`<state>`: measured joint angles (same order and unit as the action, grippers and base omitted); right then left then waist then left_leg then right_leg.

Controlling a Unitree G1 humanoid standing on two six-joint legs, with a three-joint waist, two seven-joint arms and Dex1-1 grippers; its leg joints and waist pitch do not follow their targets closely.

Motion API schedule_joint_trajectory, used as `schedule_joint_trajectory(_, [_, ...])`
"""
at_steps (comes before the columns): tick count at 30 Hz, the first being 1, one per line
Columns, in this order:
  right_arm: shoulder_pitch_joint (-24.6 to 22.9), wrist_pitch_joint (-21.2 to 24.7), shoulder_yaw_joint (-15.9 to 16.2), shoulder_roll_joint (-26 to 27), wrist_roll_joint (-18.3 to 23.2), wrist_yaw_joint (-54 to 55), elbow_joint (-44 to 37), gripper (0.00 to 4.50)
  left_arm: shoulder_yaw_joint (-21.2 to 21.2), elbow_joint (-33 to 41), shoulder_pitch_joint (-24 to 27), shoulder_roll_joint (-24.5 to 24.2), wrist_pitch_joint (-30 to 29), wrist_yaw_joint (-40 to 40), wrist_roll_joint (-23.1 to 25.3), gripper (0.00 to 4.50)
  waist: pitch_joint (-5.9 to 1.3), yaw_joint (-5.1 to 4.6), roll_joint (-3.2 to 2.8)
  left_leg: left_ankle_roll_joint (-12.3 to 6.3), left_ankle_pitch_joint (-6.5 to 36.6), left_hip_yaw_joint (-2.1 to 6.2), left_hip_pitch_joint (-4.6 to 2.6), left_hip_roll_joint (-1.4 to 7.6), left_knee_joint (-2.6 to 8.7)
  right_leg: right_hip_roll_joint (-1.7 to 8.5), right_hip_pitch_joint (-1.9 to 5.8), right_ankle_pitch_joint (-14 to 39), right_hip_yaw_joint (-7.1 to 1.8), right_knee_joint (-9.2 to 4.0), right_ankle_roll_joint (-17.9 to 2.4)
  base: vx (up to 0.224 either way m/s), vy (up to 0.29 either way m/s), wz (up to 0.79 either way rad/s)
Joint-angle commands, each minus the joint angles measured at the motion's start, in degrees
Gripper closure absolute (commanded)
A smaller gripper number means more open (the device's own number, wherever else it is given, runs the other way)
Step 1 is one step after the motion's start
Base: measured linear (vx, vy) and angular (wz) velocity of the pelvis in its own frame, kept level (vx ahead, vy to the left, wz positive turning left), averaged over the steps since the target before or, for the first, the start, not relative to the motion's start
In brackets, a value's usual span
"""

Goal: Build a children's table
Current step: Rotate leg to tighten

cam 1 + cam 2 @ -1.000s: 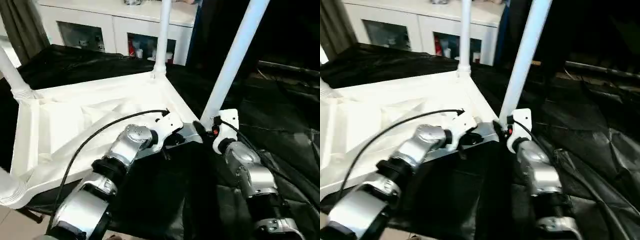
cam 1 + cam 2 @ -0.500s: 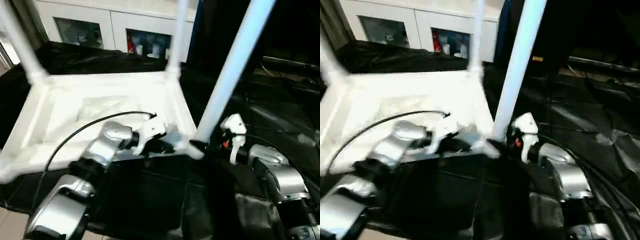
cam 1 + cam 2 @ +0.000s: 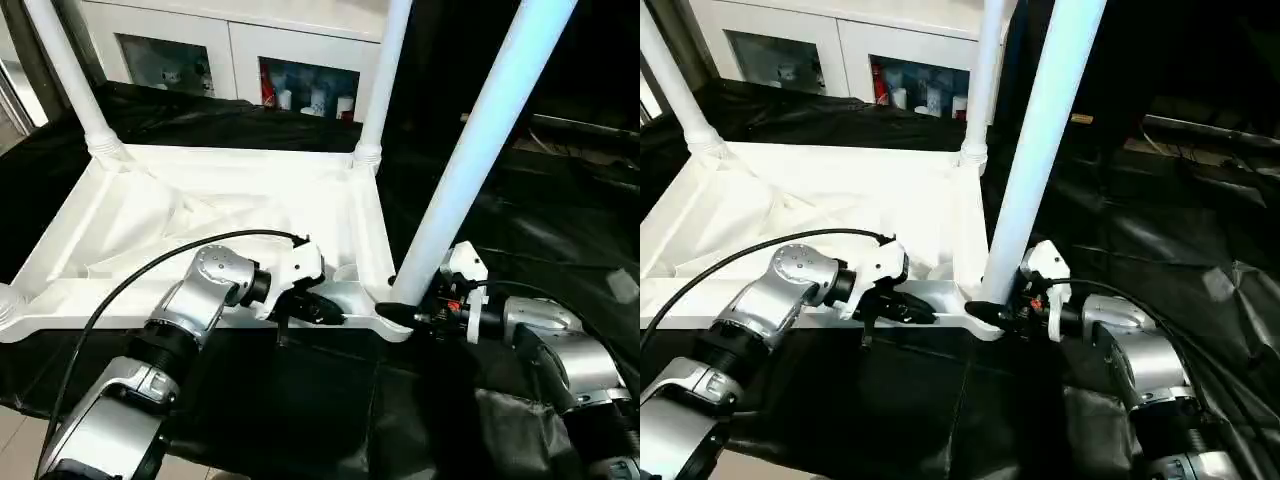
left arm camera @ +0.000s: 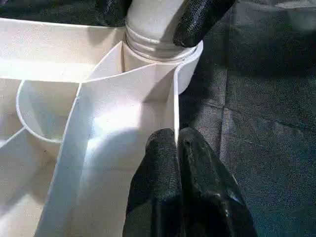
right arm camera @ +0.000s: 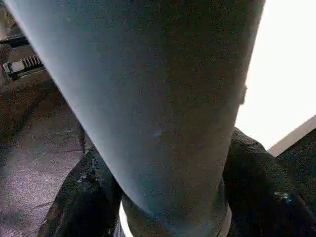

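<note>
The large work table covered with black cloth (image 3: 560, 220) takes most of the left eye view, and behind it, along the upper edge, stands a white cabinet with glass doors (image 3: 230, 50).

On the black cloth, in the left and middle part of the frame, lies the white plastic rectangular tabletop with raised rim and rounded corner sockets (image 3: 200, 215), turned with its underside up. Long white tube legs stand in its sockets. The nearest white tube leg (image 3: 470, 160) rises from the near right corner socket, in the middle of the frame, and leans toward the upper right. A second white tube leg (image 3: 380, 80) stands at the far right corner, upper middle of the frame. A third white tube leg (image 3: 65, 70) stands at the far left corner, upper left of the frame.

The right gripper (image 3: 985, 312) is at the lower right of the nearest leg. Its two black fingers (image 5: 84, 202) stand apart on both sides of the foot of this leg and close around it.

The left gripper (image 3: 335, 315) is in the lower middle of the frame. Its black fingers (image 4: 158, 173) are pressed together on the thin near rim of the tabletop, one finger on each side of the rim, just beside the near right corner socket.
</note>
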<state>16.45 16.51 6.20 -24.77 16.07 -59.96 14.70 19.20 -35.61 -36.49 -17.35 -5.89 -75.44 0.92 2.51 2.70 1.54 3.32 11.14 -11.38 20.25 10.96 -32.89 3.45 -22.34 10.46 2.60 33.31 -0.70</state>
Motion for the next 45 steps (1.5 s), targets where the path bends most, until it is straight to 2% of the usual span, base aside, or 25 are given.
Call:
schedule_joint_trajectory(1, [-0.29,1.76,0.49,0.16,1.72,-1.37,-1.36,2.08,1.40,0.52,1.04,0.33,-0.39,-0.98,-0.18,4.50,-3.32,0.21,0.28,-4.50,7.09,1.00,-0.53,2.84,3.19,4.70,2.72,5.16,-2.45,-2.70,-15.56,0.000,0.000,0.00])
schedule_joint_trajectory(4, [-0.78,2.78,0.23,1.05,1.62,0.70,-2.04,2.09,0.95,0.06,0.89,0.93,-0.07,1.02,0.22,4.50,-3.23,0.40,0.22,-4.49,6.99,1.00,-0.50,2.86,3.18,4.75,2.64,5.56,-2.47,-2.72,-15.42,0.000,0.000,0.00])
schedule_joint_trajectory(6, [-0.94,2.84,-0.93,4.86,-2.31,11.89,-0.28,2.09,-0.67,-3.55,-0.93,3.49,-0.52,10.15,2.14,4.50,-3.08,0.24,0.38,-3.82,7.84,0.99,-0.52,2.76,3.23,4.74,2.38,7.81,-2.52,-2.95,-14.75,0.000,0.000,0.00])
schedule_joint_trajectory(7, [-0.21,2.51,-2.52,8.34,-5.35,21.87,2.90,2.09,-1.79,-6.82,-2.63,5.67,-0.82,17.84,3.55,4.50,-2.81,0.14,0.40,-2.60,9.81,1.07,-0.67,2.60,3.37,4.76,2.22,12.12,-2.44,-3.50,-13.85,0.000,0.000,0.00])
schedule_joint_trajectory(8, [0.04,2.42,-3.12,9.50,-6.09,24.97,3.92,2.09,-2.12,-7.85,-3.18,6.38,-1.03,20.22,3.94,4.50,-2.60,-0.01,0.28,-1.61,10.86,1.06,-0.74,2.55,3.46,4.70,1.84,14.93,-2.49,-3.78,-13.09,-0.050,0.000,0.00])
schedule_joint_trajectory(9, [0.17,2.50,-3.98,10.83,-6.65,28.44,4.87,2.11,-2.25,-8.63,-3.61,7.12,-1.17,21.95,4.24,4.50,-2.57,-0.16,0.30,-0.03,13.91,1.25,-1.18,2.41,3.51,4.85,1.61,20.77,-2.41,-4.32,-11.70,-0.050,0.000,0.00])
schedule_joint_trajectory(10, [0.17,2.50,-3.98,10.83,-6.65,28.44,4.87,2.11,-2.25,-8.63,-3.61,7.12,-1.17,21.95,4.24,4.50,-2.55,-0.40,0.49,0.60,15.09,1.56,-1.01,2.39,3.64,4.91,1.76,24.31,-2.38,-4.57,-9.98,0.000,0.000,0.00])
schedule_joint_trajectory(11, [0.66,2.25,-5.37,12.77,-6.67,32.62,6.80,2.12,-2.45,-9.45,-4.17,8.39,-1.78,24.58,4.57,4.50,-2.57,-0.36,0.39,0.68,15.26,1.65,-0.98,2.47,3.72,4.92,1.74,24.47,-2.44,-4.59,-9.39,0.000,0.000,0.00])
schedule_joint_trajectory(12, [1.59,1.91,-7.45,15.42,-6.90,39.17,9.54,2.16,-2.58,-10.28,-4.82,10.22,-2.51,27.89,5.01,4.50,-2.47,-0.63,0.23,0.70,16.34,1.56,-1.07,2.51,3.74,4.90,1.31,24.47,-2.59,-4.79,-9.27,0.000,0.000,0.00])
schedule_joint_trajectory(14, [2.88,1.93,-9.41,17.71,-6.26,44.09,12.11,2.23,-2.46,-10.71,-5.24,12.05,-3.27,30.30,5.35,4.50,-2.46,-1.15,0.27,1.19,17.90,1.77,-1.02,2.45,3.87,4.80,1.24,25.53,-2.46,-4.90,-9.01,0.000,0.000,0.00])
schedule_joint_trajectory(16, [3.73,1.49,-9.83,19.81,-6.15,47.13,13.35,2.30,-1.72,-10.65,-5.35,13.83,-3.81,31.50,5.83,4.50,-2.51,-1.17,-0.02,1.05,19.10,1.85,-1.25,2.38,3.87,4.80,1.07,25.97,-2.46,-5.23,-8.45,0.000,0.000,0.00])
schedule_joint_trajectory(18, [4.06,0.66,-8.82,21.62,-8.15,48.77,13.46,2.30,-1.06,-11.52,-5.65,15.65,-3.24,32.29,6.41,4.50,-2.48,-1.21,-0.16,0.92,19.23,1.88,-1.05,2.34,4.00,4.70,1.11,25.41,-2.46,-5.29,-8.08,0.000,0.000,0.00])
schedule_joint_trajectory(19, [4.17,0.26,-8.46,22.19,-8.75,49.11,13.53,2.30,-0.89,-12.12,-5.84,16.20,-2.84,32.54,6.58,4.50,-2.46,-1.24,-0.04,1.04,19.83,1.84,-1.24,2.33,4.01,4.62,0.91,25.39,-2.47,-5.45,-7.83,0.000,0.000,0.00])
schedule_joint_trajectory(20, [4.26,-0.26,-8.07,22.46,-9.00,48.77,13.50,2.30,-0.63,-12.52,-5.99,16.50,-2.40,32.64,6.81,4.50,-2.49,-1.24,-0.03,1.09,19.99,1.90,-1.28,2.37,4.07,4.62,0.97,25.18,-2.44,-5.38,-7.83,0.000,0.000,0.00])
schedule_joint_trajectory(21, [4.58,-1.39,-7.43,22.50,-9.53,48.59,13.83,1.83,-0.28,-13.03,-6.16,16.60,-1.94,32.61,6.97,4.50,-2.54,-1.23,-0.04,1.07,20.05,1.95,-1.16,2.39,4.13,4.65,1.10,24.52,-2.43,-5.33,-7.88,0.000,0.000,0.00])
schedule_joint_trajectory(22, [4.67,-1.72,-7.28,22.46,-9.66,48.55,13.93,1.69,-0.21,-13.09,-6.17,16.57,-1.87,32.56,6.97,4.50,-2.58,-1.28,-0.06,1.00,20.14,1.96,-1.14,2.39,4.18,4.68,1.16,23.94,-2.44,-5.28,-7.97,0.000,0.000,0.00])
schedule_joint_trajectory(25, [5.18,-2.03,-7.53,22.52,-9.28,48.23,14.49,1.64,-0.15,-13.15,-6.17,16.12,-1.76,32.09,7.01,4.50,-2.57,-1.24,0.01,0.63,19.75,1.90,-1.04,2.47,4.25,4.72,1.23,22.00,-2.50,-5.13,-8.73,0.000,0.000,0.00])
schedule_joint_trajectory(27, [6.10,-3.25,-7.24,21.99,-9.32,47.04,15.38,1.31,-0.06,-13.04,-6.03,15.21,-1.63,30.60,7.19,4.50,-2.55,-1.29,0.02,0.38,19.81,1.85,-0.94,2.40,4.24,4.78,1.27,22.18,-2.53,-5.16,-8.90,0.000,0.000,0.00])
schedule_joint_trajectory(32, [5.68,-3.47,-5.33,19.12,-7.79,36.69,11.77,1.31,0.17,-12.27,-5.59,12.74,-1.70,25.08,6.71,4.50,-2.67,-1.11,0.34,-0.90,17.19,1.73,-0.52,2.42,4.13,4.96,1.78,20.72,-2.64,-4.90,-9.24,0.000,0.000,0.00])
schedule_joint_trajectory(36, [3.34,-2.61,-2.25,11.72,-4.37,21.06,5.13,1.31,1.70,-9.97,-4.32,8.30,-0.56,16.58,6.11,4.50,-3.05,-0.81,0.37,-3.24,11.66,1.42,-0.15,2.54,3.73,4.84,2.49,12.03,-2.61,-4.00,-11.50,0.000,0.000,0.00])
schedule_joint_trajectory(38, [2.90,-2.65,-1.80,10.58,-3.98,18.96,4.22,1.31,1.82,-9.73,-4.18,7.77,-0.25,15.73,6.08,4.50,-3.28,-0.71,0.39,-4.45,9.02,1.27,-0.11,2.56,3.46,4.82,2.70,7.26,-2.59,-3.40,-13.18,0.000,0.000,0.00])
schedule_joint_trajectory(39, [1.07,-1.65,-0.70,6.09,-2.23,11.60,0.59,1.31,1.98,-9.27,-3.76,5.97,1.31,12.72,5.76,4.50,-3.47,-0.43,0.37,-4.95,7.31,1.26,-0.24,2.58,3.28,4.75,2.94,4.24,-2.56,-3.05,-13.95,0.000,0.000,0.00])
schedule_joint_trajectory(40, [0.56,-1.45,-0.50,4.86,-1.75,9.62,-0.36,1.31,2.06,-9.12,-3.60,5.43,2.05,11.72,5.65,4.50,-3.39,-0.34,0.43,-6.05,6.57,1.18,-0.21,2.66,3.21,4.70,2.93,1.92,-2.57,-2.82,-14.78,0.000,0.000,0.00])
schedule_joint_trajectory(42, [0.12,-0.54,-0.78,3.06,-0.76,6.44,-1.31,1.31,2.33,-7.77,-2.84,3.98,2.01,7.75,4.75,4.50,-3.30,-0.22,0.31,-6.61,7.02,1.14,-0.29,2.76,3.27,4.85,2.90,2.10,-2.50,-2.84,-15.53,0.000,0.000,0.00])
schedule_joint_trajectory(45, [0.10,0.31,-1.18,1.54,0.26,3.67,-1.71,1.31,2.72,-5.07,-1.58,2.21,2.27,2.14,2.85,4.50,-3.08,-0.43,0.28,-5.37,9.63,1.21,-0.44,2.89,3.48,4.96,2.66,7.37,-2.45,-3.21,-15.40,0.000,0.000,0.00])
